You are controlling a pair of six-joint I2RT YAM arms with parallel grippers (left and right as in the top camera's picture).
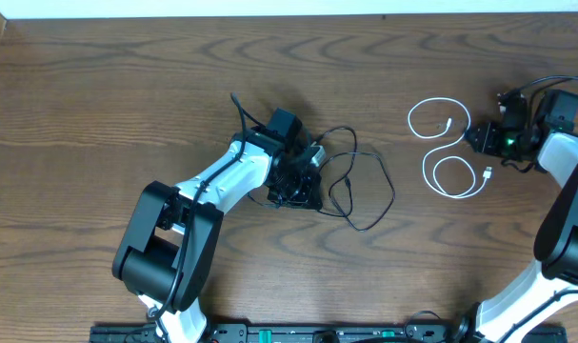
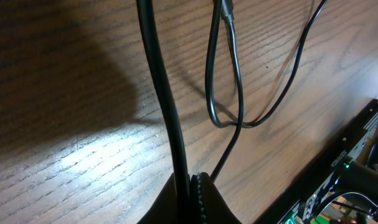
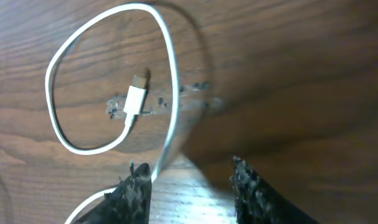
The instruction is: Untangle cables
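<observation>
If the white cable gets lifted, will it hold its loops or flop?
Probably flop: the white cable is thin and lies in loose curves. It looks light, so a push would likely drag the whole thing. Its small plug may snag a loop.

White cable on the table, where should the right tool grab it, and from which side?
Grip the white cable on the right-hand arc of the loop with the plug inside it. That arc is a single strand bowed up a little off the table, with bare wood on both sides. Come straight down from above with the open right tool, its fingers straddling the strand, which already runs close by it.
</observation>
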